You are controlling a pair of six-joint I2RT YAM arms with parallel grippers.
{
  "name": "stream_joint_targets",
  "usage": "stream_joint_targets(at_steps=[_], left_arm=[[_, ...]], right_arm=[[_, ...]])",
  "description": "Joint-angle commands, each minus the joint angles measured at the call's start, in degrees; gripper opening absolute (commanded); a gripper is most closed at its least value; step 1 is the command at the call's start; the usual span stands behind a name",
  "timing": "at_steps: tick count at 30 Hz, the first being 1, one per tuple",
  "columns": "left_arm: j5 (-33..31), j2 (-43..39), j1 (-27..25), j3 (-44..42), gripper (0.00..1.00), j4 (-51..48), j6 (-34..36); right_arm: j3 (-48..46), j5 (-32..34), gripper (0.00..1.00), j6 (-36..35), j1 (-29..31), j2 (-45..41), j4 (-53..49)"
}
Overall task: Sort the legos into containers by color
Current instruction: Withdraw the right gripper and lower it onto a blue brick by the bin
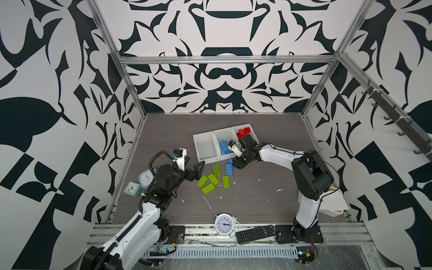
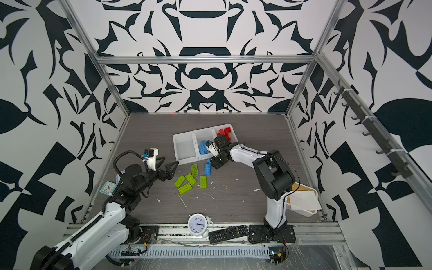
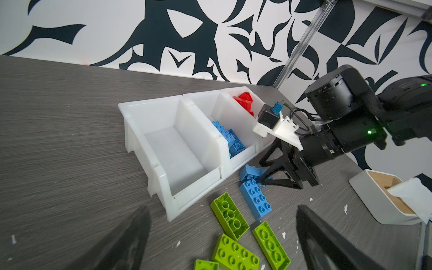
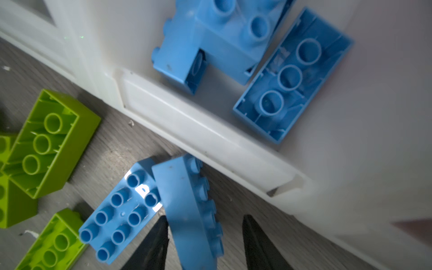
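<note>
Because it sits propped on edge, blue lego (image 4: 182, 198) looks light, rigid, slick | grip: long smooth sides | right pincer (image 4: 205, 218) straddles it, not pinching | left pincer (image 1: 198, 169) spread, empty

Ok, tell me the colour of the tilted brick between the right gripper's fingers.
Light blue; the tilted brick shows best in the right wrist view.

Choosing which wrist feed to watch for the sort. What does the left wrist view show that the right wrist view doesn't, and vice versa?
Left wrist only: the empty white plastic bin, red studded bricks, a white box with wooden lid. Right wrist only: the gap between one black finger of the right gripper and the studs of the tilted light blue brick. Both: that brick, the flat light blue brick, lime green bricks.
</note>
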Motion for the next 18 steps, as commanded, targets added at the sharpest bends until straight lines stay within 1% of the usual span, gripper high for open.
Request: stream_joint_targets(at_steps=[1, 7, 11, 14, 18], left_arm=[[0.21, -0.67, -0.09, -0.47, 0.99, 0.24, -0.13], [0.06, -0.50, -0.05, -0.38, 1.00, 0.15, -0.09], [0.09, -0.49, -0.10, -0.38, 1.00, 0.07, -0.04], [-0.04, -0.67, -0.10, -0.38, 1.00, -0.06, 0.02], [-0.14, -0.80, -0.04, -0.34, 0.99, -0.16, 0.15]], right_arm=[[2.44, 0.68, 0.52, -0.62, 0.23, -0.16, -1.22], [2.70, 0.60, 0.45, -0.64, 0.43, 1.03, -1.25], [2.80, 1.21, 0.39, -0.69, 0.88, 1.53, -1.61], [2.54, 1.45, 0.34, -0.65, 1.19, 1.05, -1.60], [1.08, 2.26, 0.29, -0.31, 1.38, -0.72, -1.10]])
